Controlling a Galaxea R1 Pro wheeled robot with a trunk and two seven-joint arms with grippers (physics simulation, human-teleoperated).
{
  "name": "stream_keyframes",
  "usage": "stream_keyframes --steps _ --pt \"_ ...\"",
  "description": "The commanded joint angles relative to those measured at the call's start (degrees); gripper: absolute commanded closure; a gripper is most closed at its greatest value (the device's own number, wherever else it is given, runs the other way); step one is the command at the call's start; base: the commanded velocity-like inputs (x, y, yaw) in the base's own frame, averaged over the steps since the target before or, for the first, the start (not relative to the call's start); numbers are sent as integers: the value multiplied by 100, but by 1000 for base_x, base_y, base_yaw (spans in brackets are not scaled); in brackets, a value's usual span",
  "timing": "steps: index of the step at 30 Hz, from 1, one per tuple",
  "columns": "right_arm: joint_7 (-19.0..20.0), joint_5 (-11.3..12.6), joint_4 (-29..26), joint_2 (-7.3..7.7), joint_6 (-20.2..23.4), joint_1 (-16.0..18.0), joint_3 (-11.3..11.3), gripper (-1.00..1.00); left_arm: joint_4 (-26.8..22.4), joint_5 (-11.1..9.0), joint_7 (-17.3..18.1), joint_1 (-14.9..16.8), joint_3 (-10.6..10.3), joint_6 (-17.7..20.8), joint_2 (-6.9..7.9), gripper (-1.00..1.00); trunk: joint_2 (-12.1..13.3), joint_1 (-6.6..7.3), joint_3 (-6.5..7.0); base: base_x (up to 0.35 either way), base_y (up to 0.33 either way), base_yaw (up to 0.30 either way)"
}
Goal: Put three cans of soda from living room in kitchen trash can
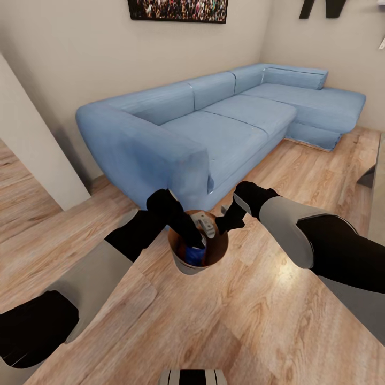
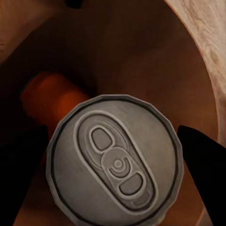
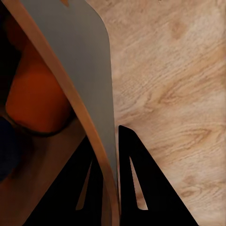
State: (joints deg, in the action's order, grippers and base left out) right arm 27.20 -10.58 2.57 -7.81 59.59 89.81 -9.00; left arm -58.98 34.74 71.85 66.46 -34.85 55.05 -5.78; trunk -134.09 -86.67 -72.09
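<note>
A white wall corner [image 1: 37, 155] stands at the left of the head view, over the pale wood plank floor [image 1: 256, 321]. Beside it runs the big blue L-shaped fabric sofa [image 1: 214, 123], its near armrest close to the arms and its chaise reaching toward the far right corner of the room. Above the sofa hangs a dark-framed crowd photo [image 1: 177, 9], and farther right a black letter N [image 1: 322, 7] sits on the adjoining wall.

In front of the sofa's armrest, the left gripper [image 1: 193, 241] reaches down into the small round tapered bin with a brown wood-like inside and pale grey outside [image 1: 188, 264], held above the floor between the two arms. The left wrist view shows its two black fingers [image 2: 202, 155] on either side of a drink can with a silver pull-tab top [image 2: 114, 157], apparently closed on it; in the head view this can's side looks dark blue. Behind it, deeper inside the bin, lies a bright orange drink can [image 2: 52, 96].

The right gripper [image 1: 223, 223] sits at the bin's right rim. In the right wrist view its black fingers [image 3: 141, 188] are pinched on the bin's thin wall, one inside and one outside.
</note>
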Motion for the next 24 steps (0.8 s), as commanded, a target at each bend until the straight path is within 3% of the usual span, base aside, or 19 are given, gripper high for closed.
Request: stream_keyframes --steps 1,15,16,24 --pt "29 205 -2 -1 41 2 172 100 0 -4 -63 -1 -2 4 1 100 0 1 1 0 0 0" --pt "29 205 -2 7 41 2 180 100 -1 -5 -321 -156 -14 11 7 100 0 1 1 0 0 0" --pt "30 205 -2 7 41 2 180 100 -3 -7 -321 -157 -14 10 7 -100 0 1 1 0 0 0" --pt "31 205 -10 10 41 -6 183 100 -9 -3 -317 -158 -6 13 19 -100 0 1 1 0 0 0"
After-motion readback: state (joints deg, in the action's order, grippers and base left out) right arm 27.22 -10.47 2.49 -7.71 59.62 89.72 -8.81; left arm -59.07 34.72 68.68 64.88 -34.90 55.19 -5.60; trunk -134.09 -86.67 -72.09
